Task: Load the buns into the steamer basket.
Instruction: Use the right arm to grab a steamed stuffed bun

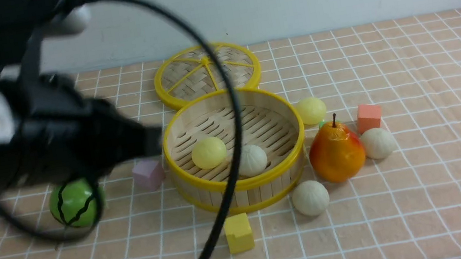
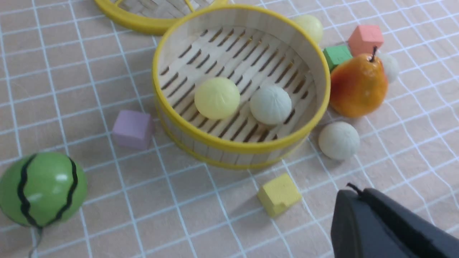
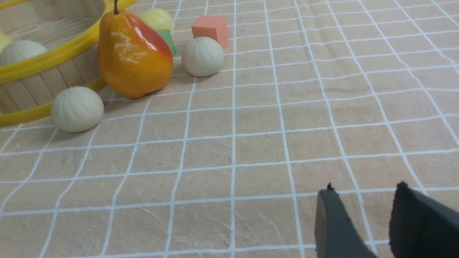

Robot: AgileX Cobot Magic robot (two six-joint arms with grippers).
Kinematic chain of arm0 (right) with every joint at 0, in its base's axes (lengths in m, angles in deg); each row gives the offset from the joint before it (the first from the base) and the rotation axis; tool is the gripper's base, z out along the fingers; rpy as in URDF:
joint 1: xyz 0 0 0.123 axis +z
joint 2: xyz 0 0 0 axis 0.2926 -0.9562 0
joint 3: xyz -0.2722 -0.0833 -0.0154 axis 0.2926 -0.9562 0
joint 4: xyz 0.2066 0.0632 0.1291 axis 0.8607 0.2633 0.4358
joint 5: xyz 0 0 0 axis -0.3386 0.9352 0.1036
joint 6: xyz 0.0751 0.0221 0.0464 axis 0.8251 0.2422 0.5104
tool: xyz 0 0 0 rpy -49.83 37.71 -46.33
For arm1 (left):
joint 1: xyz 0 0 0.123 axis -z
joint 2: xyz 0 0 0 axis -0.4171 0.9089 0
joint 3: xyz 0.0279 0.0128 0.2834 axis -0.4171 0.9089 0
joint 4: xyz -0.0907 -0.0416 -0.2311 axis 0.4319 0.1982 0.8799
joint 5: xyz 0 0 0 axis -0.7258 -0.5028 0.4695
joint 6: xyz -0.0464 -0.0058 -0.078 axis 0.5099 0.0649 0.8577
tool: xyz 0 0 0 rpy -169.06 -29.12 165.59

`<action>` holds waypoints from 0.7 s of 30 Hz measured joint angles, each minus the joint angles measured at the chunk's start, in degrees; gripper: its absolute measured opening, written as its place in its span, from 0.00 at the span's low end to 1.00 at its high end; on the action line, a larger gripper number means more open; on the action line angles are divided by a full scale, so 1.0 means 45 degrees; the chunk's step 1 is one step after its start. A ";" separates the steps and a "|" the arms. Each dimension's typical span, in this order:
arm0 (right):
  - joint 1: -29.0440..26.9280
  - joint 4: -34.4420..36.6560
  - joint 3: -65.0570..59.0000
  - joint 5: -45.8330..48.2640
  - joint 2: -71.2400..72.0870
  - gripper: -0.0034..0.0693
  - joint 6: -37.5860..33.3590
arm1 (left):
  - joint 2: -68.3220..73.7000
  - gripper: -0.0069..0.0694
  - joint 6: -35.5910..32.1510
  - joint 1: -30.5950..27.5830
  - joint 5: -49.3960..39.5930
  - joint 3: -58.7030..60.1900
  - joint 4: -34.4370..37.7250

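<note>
The steamer basket (image 1: 244, 183) stands mid-table with a pale yellow bun (image 1: 209, 152) and an off-white bun (image 1: 252, 159) on its slatted floor. Outside it lie another yellow bun (image 1: 311, 110) behind the pear, an off-white bun (image 1: 378, 143) to the pear's right and one (image 1: 310, 198) by the basket's front right. My left gripper (image 2: 353, 191) is shut and empty; in the front view it hangs blurred (image 1: 155, 140) just left of the basket rim. My right gripper (image 3: 364, 188) is open over bare cloth, well clear of the buns, and does not show in the front view.
A flat woven lid (image 1: 206, 73) lies behind the basket. The orange pear (image 1: 336, 153) stands at the basket's right, the green melon ball (image 1: 75, 204) at its left. Purple (image 1: 148, 174), yellow (image 1: 238, 232), salmon (image 1: 369, 117) and green (image 2: 337, 56) cubes lie around. A black cable (image 1: 232, 100) crosses the front view.
</note>
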 joint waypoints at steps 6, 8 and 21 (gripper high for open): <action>0.0000 0.0000 0.0000 0.0000 0.0000 0.38 0.0000 | -0.5156 0.07 0.0026 0.0000 0.4131 0.5903 0.0508; 0.0000 0.0000 0.0000 0.0000 0.0000 0.38 0.0000 | -0.6586 0.07 0.0092 0.0000 0.6000 0.7503 0.0573; 0.0000 -0.0258 0.0000 -0.0045 0.0000 0.38 -0.0162 | -0.9190 0.07 0.0251 0.0000 0.9127 1.1233 0.0610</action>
